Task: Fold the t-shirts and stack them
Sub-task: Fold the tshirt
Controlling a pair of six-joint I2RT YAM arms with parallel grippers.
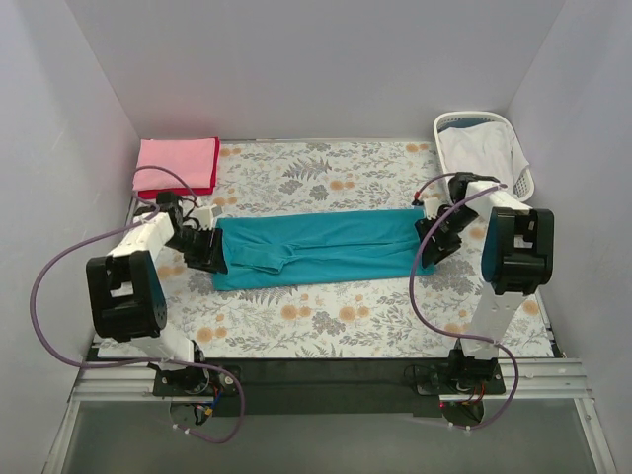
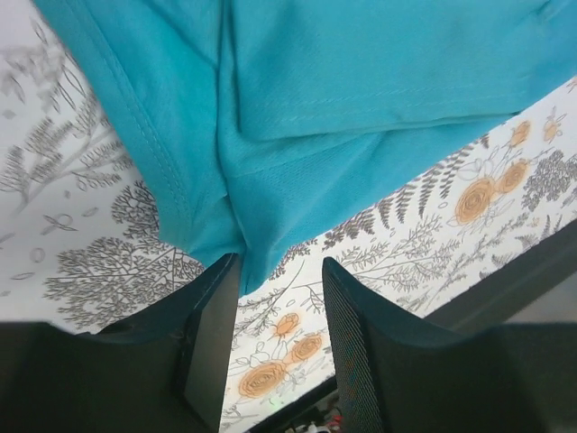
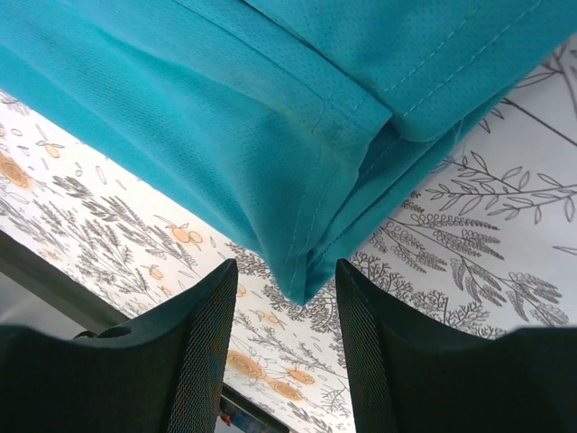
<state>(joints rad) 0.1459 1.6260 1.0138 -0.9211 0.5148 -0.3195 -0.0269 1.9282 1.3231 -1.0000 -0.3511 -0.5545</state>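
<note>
Teal-blue cotton t-shirt (image 1: pixel 316 252) lies folded into a long strip across the flowery tabletop (image 1: pixel 326 183), left gripper (image 1: pixel 205 252) and right gripper (image 1: pixel 432 242) at its ends. Left wrist cam: jaws gaping, shirt corner poking between them, not pinched. Right wrist cam: same deal.

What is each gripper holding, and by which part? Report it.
Nothing is held. The left gripper and the right gripper both have their jaws apart, a corner of the folded teal t-shirt lying at each gap, unpinched.
</note>
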